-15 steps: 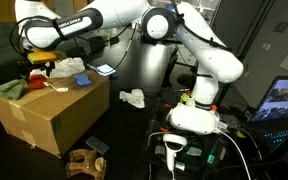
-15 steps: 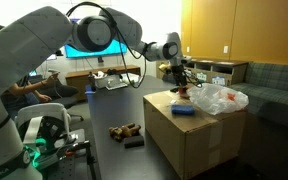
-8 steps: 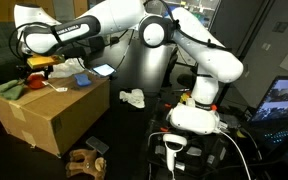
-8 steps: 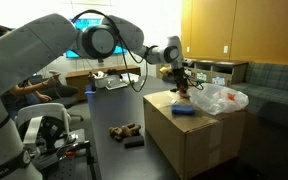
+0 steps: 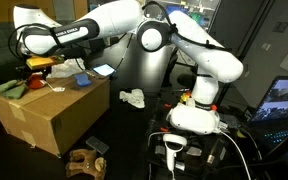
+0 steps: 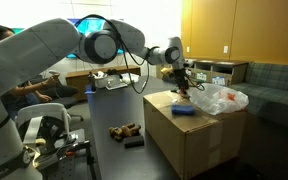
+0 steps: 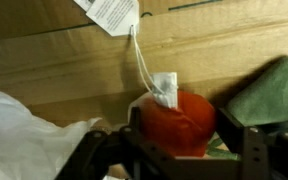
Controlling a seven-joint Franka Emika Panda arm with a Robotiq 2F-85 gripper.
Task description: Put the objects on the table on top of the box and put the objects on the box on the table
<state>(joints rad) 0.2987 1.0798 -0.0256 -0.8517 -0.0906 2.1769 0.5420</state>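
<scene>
The brown cardboard box (image 5: 54, 115) (image 6: 199, 140) stands on the dark table (image 5: 134, 125) (image 6: 114, 105). A red soft toy (image 7: 179, 120) with a white string label lies on its top flaps. My gripper (image 7: 181, 140) (image 5: 36, 62) (image 6: 181, 80) is down over it. The jaws are open, and one finger stands close on each side of the red toy. A green cloth (image 7: 274, 95) (image 5: 11, 88), a white plastic bag (image 7: 24, 130) (image 6: 221, 99) and a blue object (image 5: 82, 80) (image 6: 182, 111) also rest on the box top.
On the table lie a white crumpled thing (image 5: 132, 98), a brown object (image 5: 82, 163) (image 6: 126, 129) and a small black item (image 5: 97, 146) (image 6: 132, 142). The robot base (image 5: 196, 110) stands beside the table. A grey-green sofa (image 6: 274, 85) runs behind the box.
The arm has shifted slightly over the box. The jaws have narrowed around the red toy, which has not moved.
</scene>
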